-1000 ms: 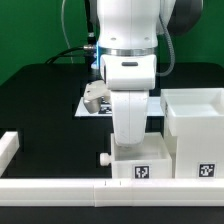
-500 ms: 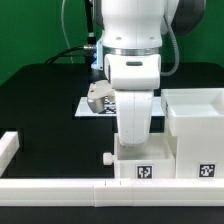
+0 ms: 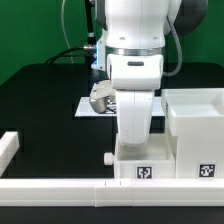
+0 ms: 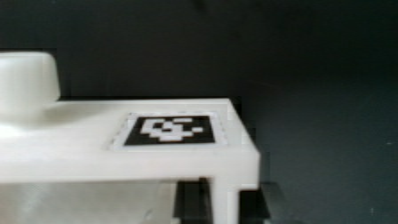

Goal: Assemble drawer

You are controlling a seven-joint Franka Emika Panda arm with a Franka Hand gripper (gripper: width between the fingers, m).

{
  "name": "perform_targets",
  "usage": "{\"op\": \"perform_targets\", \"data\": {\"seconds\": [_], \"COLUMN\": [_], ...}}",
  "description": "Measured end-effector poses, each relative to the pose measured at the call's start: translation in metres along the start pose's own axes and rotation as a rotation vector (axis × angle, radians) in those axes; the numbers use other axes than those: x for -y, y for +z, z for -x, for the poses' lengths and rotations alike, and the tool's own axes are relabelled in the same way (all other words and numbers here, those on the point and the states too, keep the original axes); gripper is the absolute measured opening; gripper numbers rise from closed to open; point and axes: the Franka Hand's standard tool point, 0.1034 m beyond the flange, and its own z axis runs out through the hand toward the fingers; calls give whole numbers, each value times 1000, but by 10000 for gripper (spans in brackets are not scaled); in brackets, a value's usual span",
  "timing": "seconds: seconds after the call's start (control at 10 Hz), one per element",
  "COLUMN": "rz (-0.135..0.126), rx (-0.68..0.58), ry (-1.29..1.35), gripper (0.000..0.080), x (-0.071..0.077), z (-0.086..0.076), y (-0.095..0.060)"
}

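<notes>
Comparing this moment with a second ago, we see the Panda arm [image 3: 135, 40] has shifted a little toward the exterior view's right, with most of that shift made in the first half of the second and almost none since. The housing [image 3: 195, 115] stands at the exterior view's right, against the long low rail [image 3: 60, 188] that runs across the front, and it has not moved.

The tray [image 3: 150, 158] travelled with the arm. It now sits just beside the housing, its tagged front also against the rail. We cannot tell whether the two touch.

Behind the arm lies the marker board [image 3: 88, 108]. The tray's knob [image 3: 108, 157] sticks out on the side away from the housing and has crept the same way.

In the wrist view, the gripper [image 4: 221, 192] sits below the tray's tag [image 4: 173, 130], and its dark fingers [image 4: 194, 200] appear closed on a white wall of the tray. We judge the slide nearly finished, with the tray not yet inside the housing.
</notes>
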Motion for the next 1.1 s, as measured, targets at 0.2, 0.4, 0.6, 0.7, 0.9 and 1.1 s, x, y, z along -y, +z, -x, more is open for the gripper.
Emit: {"op": "perform_targets", "data": {"seconds": [0.2, 0.4, 0.6, 0.7, 0.9, 1.1], "rz": [0, 1, -11, -10, -16, -16], "rx": [0, 21, 62, 72, 73, 73], "ry": [1, -60, -96, -100, -92, -91], "gripper": [38, 38, 41, 41, 42, 41], "x": [0, 0, -1, -1, 1, 1], "z": [0, -2, -3, -1, 4, 4], "y": [0, -3, -4, -3, -1, -1]}}
